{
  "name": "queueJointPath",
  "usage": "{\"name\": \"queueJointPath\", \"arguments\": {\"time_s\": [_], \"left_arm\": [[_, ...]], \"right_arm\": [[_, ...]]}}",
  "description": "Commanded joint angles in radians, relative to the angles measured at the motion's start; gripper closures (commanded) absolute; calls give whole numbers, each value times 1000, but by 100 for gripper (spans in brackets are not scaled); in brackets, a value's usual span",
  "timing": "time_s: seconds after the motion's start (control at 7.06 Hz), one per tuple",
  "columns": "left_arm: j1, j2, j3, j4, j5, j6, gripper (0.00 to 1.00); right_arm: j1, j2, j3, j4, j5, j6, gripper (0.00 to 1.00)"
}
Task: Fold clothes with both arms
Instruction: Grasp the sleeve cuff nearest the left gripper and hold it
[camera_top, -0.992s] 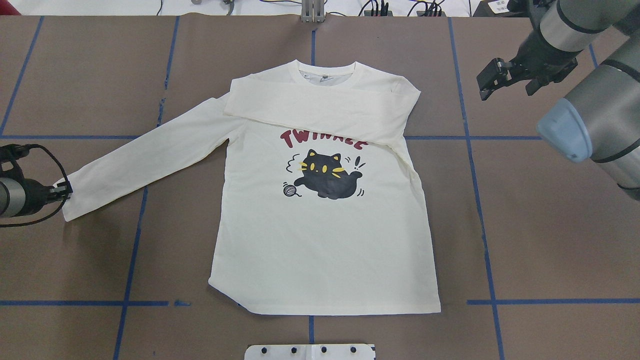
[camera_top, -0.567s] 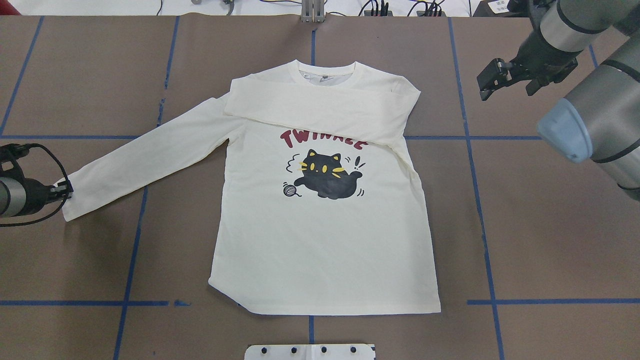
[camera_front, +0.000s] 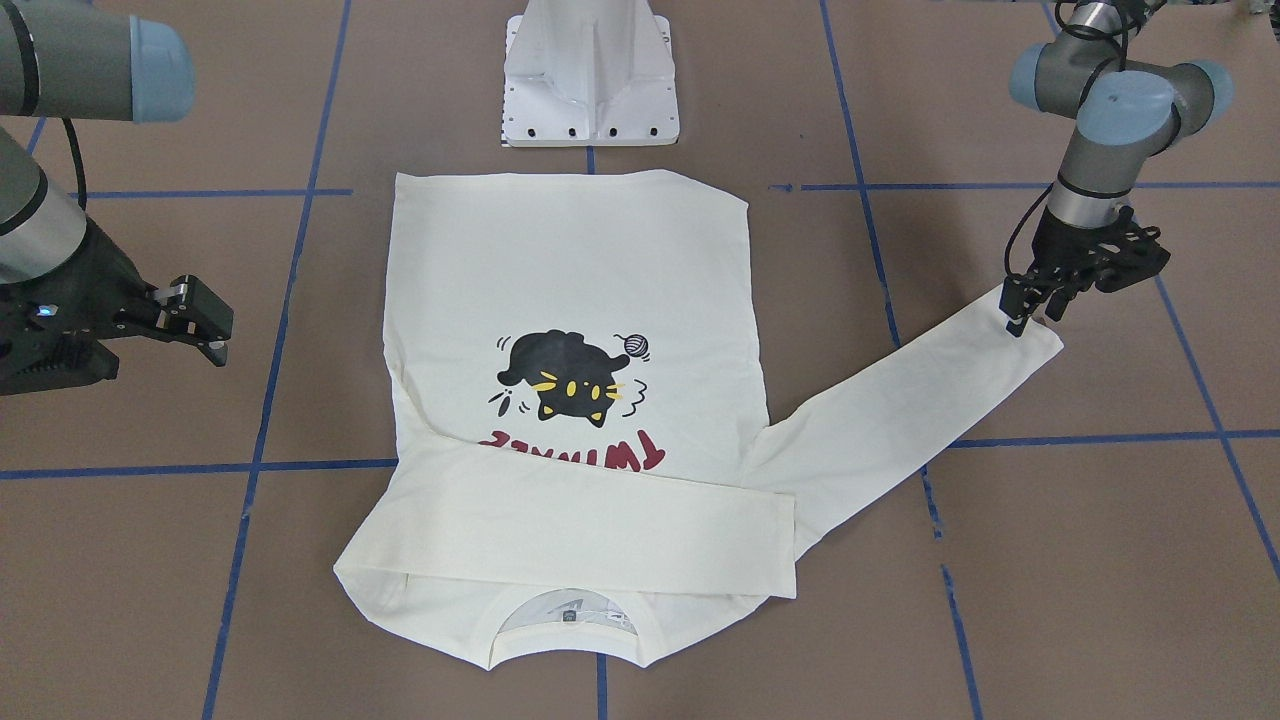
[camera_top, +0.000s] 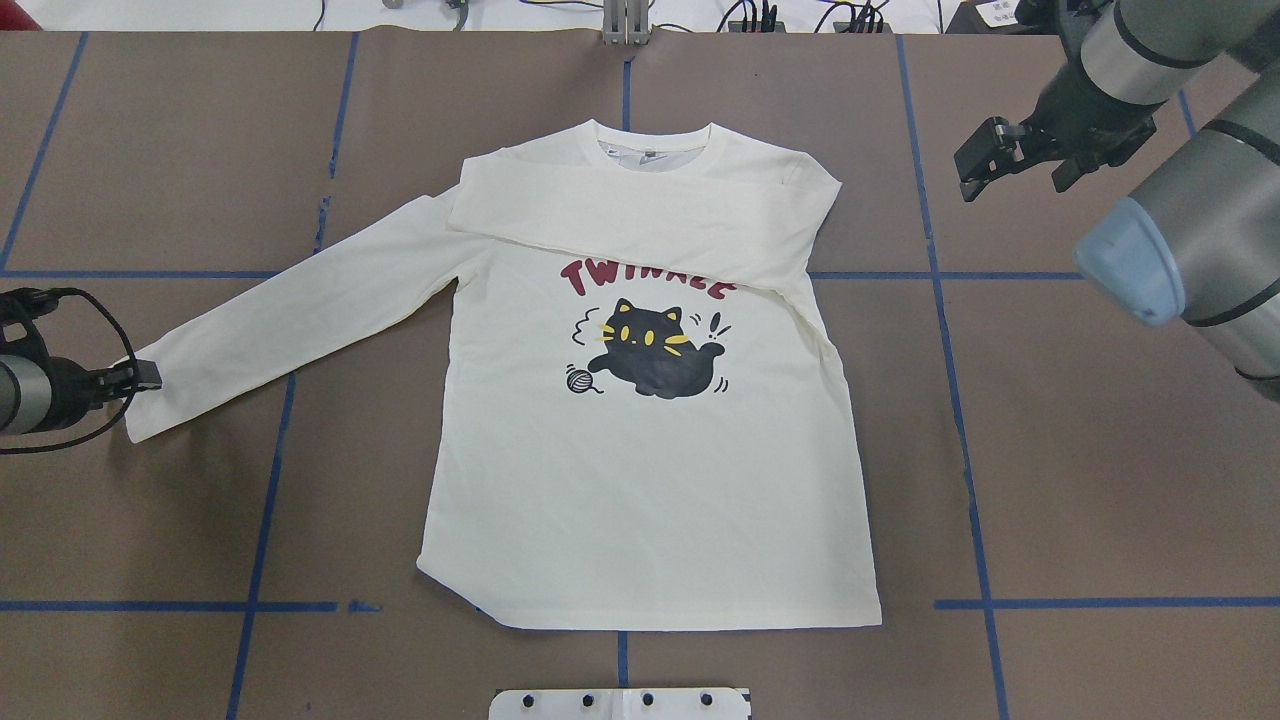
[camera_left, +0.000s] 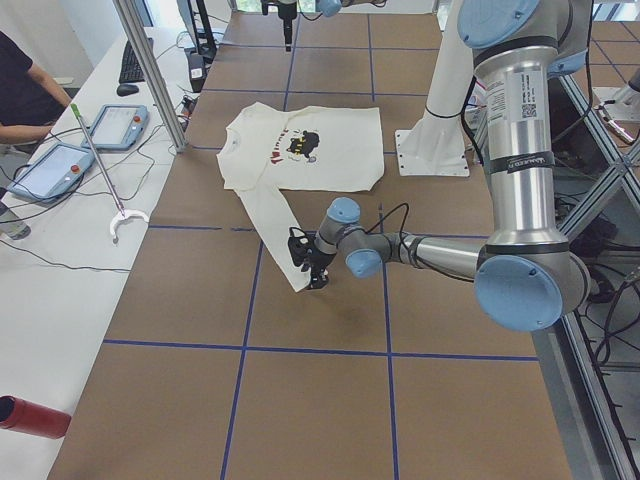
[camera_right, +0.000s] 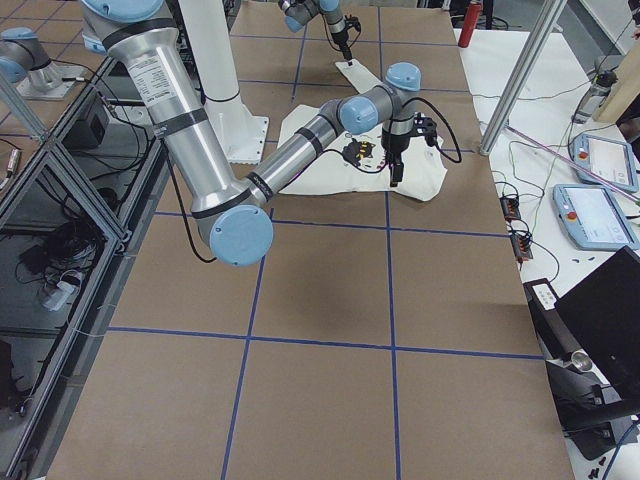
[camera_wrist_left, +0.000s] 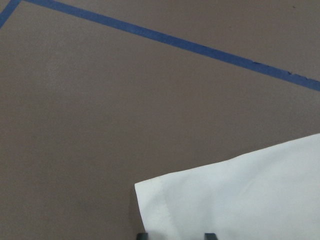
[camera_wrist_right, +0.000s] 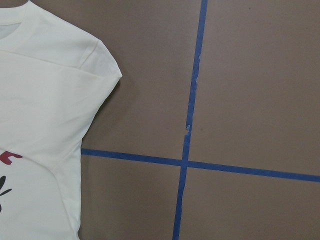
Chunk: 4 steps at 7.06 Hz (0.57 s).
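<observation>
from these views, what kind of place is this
Most likely a robotics lab workcell. A left arm and a right arm rise beside a white pedestal at a table gridded with blue tape, and teach pendants lie on a side bench.

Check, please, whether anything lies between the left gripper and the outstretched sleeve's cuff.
Nothing visible does. The left gripper sits right at the cuff, with only the brown table beside it.
</observation>
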Motion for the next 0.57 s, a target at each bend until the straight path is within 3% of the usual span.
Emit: {"name": "queueJointPath", "arguments": {"time_s": [0.0,0.42], "left_arm": [[0,0,8,0,1,-2,9],[17,2,11,0,1,-6,10]], "right_arm": [[0,-1,1,0,0,0,0],[0,-1,3,0,2,0,0]]}}
